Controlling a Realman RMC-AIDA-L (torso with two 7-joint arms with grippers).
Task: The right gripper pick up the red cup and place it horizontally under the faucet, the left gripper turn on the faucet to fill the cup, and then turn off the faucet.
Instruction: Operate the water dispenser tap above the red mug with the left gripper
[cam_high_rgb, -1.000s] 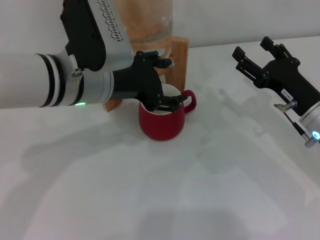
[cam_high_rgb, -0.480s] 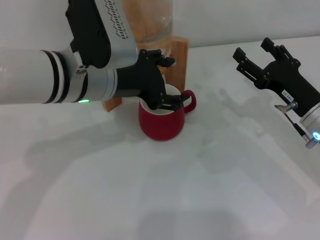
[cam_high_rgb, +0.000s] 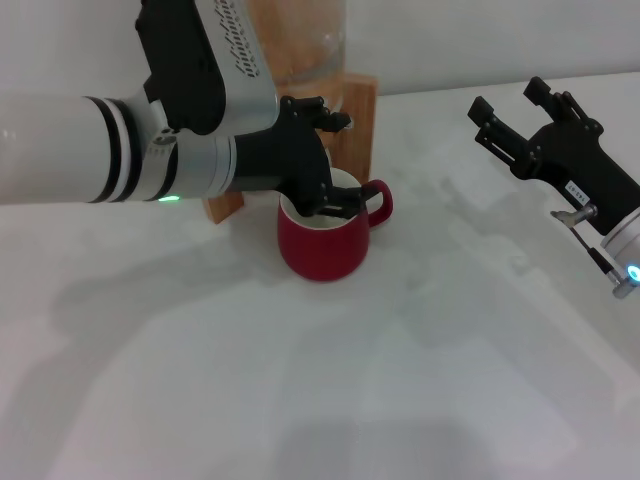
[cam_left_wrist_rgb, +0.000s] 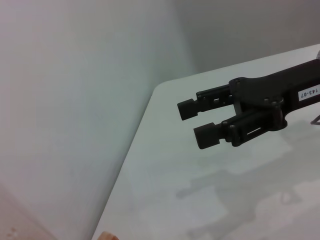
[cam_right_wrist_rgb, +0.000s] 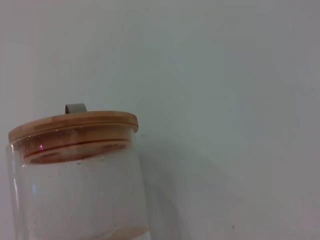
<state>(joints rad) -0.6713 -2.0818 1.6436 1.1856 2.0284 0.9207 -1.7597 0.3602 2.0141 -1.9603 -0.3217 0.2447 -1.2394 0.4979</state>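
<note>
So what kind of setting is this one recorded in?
Probably a staged tabletop test bench, not a real kitchen: a bare white table against a plain pale wall, holding only a rounded dark red ceramic mug and a glass dispenser jar with a wooden lid in a wooden stand.

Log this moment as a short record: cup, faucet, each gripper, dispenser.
cup: red cup upright on the white table, below the faucet
faucet: hidden behind the left gripper
left gripper: at the faucet, above the cup's mouth
right gripper: open, apart from the cup, holding nothing
dispenser: glass jar with wooden lid, in a wooden stand
</note>
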